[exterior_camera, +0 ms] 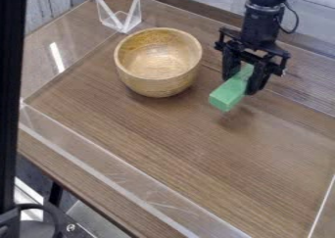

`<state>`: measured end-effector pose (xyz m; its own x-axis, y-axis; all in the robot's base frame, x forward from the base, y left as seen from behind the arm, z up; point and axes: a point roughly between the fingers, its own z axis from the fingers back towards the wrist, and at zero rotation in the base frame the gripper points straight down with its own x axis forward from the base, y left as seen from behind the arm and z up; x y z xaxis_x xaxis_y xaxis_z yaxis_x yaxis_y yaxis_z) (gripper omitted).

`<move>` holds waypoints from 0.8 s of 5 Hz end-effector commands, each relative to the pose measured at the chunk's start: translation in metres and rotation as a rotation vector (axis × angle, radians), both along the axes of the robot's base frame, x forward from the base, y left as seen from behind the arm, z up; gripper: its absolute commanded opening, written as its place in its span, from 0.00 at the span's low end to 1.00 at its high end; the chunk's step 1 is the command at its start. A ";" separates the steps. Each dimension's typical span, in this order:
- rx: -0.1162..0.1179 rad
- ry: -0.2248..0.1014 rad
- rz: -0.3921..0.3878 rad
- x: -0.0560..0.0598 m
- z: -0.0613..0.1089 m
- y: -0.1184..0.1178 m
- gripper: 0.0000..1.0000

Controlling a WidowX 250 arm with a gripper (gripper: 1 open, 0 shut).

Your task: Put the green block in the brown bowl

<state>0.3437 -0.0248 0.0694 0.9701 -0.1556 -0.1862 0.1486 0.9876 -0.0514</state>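
The green block (pixel 228 94) hangs tilted just above the wooden table, its upper end between the fingers of my black gripper (pixel 249 76), which is shut on it. A faint shadow lies on the table under the block. The brown bowl (pixel 159 61) stands to the left of the gripper, upright and empty, a short gap away from the block.
A small clear folded plastic piece (pixel 118 14) lies behind the bowl at the back left. The wooden table (pixel 170 154) has a raised clear rim along its front and left edges. A dark vertical post (pixel 11 105) fills the left border of the view.
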 end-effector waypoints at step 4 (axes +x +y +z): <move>0.012 -0.131 0.187 -0.014 0.059 0.089 0.00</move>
<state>0.3258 0.0606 0.1003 0.9893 0.0234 -0.1438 -0.0305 0.9984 -0.0473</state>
